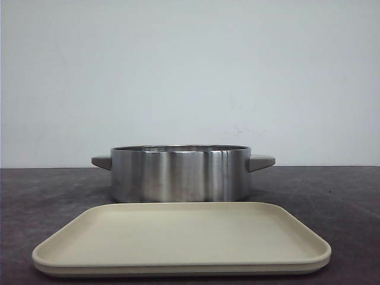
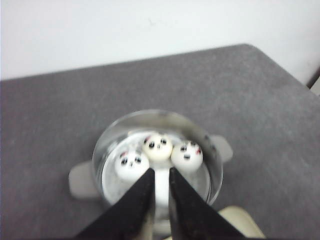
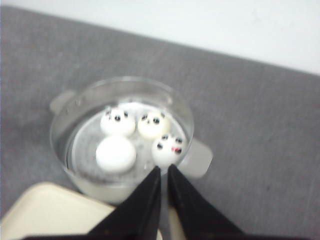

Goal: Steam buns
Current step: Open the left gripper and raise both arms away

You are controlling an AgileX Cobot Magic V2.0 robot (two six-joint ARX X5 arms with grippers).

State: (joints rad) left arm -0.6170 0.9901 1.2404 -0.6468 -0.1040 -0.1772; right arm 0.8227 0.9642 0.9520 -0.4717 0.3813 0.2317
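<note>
Four white panda-face buns lie inside the steel pot point(image 1: 178, 175). In the right wrist view I see all of them: one point(image 3: 118, 122), one point(image 3: 154, 124), one point(image 3: 167, 147), and one point(image 3: 115, 154) showing no face. The left wrist view shows three buns point(image 2: 132, 165), point(image 2: 157, 146), point(image 2: 187, 154); white shows between the fingers below them. My left gripper point(image 2: 161, 172) and right gripper point(image 3: 164, 169) hover well above the pot, jaws nearly together with a narrow slit, holding nothing. Neither gripper appears in the front view, where the buns are hidden by the pot wall.
A beige rectangular tray point(image 1: 178, 237) with nothing on it lies in front of the pot on the dark grey table. The pot has two grey side handles point(image 1: 261, 161). A white wall stands behind the table. The tray corner also shows in the right wrist view point(image 3: 45, 210).
</note>
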